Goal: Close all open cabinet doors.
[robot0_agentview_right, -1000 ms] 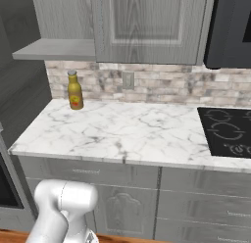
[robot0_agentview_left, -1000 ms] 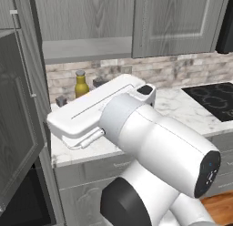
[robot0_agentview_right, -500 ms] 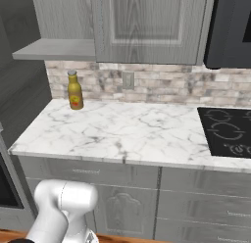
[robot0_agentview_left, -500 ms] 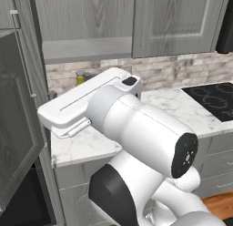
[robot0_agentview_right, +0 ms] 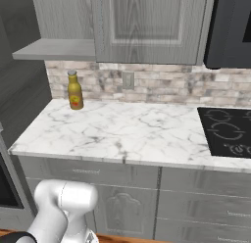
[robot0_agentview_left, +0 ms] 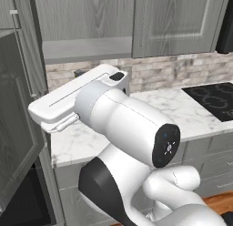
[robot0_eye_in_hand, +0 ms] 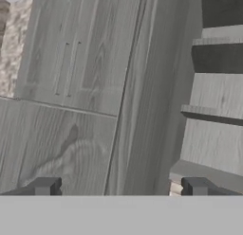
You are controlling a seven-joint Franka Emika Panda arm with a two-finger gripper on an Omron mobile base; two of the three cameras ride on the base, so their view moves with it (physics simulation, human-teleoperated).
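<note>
A tall grey wood-grain cabinet door [robot0_agentview_left: 17,129] with a raised panel stands swung open at the far left, toward the camera. An upper cabinet door [robot0_agentview_left: 177,24] with a slim silver handle is shut; it shows too in the right base view [robot0_agentview_right: 149,26]. Left of it an upper shelf [robot0_agentview_left: 86,49] lies exposed. My white arm reaches left across the counter, its forearm end [robot0_agentview_left: 48,113] close to the open door. In the hand view my gripper [robot0_eye_in_hand: 121,186] is open, its fingertips [robot0_eye_in_hand: 45,185] wide apart with nothing between them, close to a grey wood-grain panel [robot0_eye_in_hand: 71,87] with shelf edges [robot0_eye_in_hand: 216,54] at the right.
A yellow bottle [robot0_agentview_right: 74,90] stands at the back left of the white marble counter [robot0_agentview_right: 127,134]. A black cooktop [robot0_agentview_right: 228,132] lies at the right, with a dark microwave [robot0_agentview_right: 230,29] above it. Grey drawer fronts and lower doors [robot0_agentview_right: 122,207] run under the counter.
My arm has swung further left and its elbow has come closer to the left base camera. The open door looks the same, but in the right base view a dark part of my arm has come into the bottom left corner.
</note>
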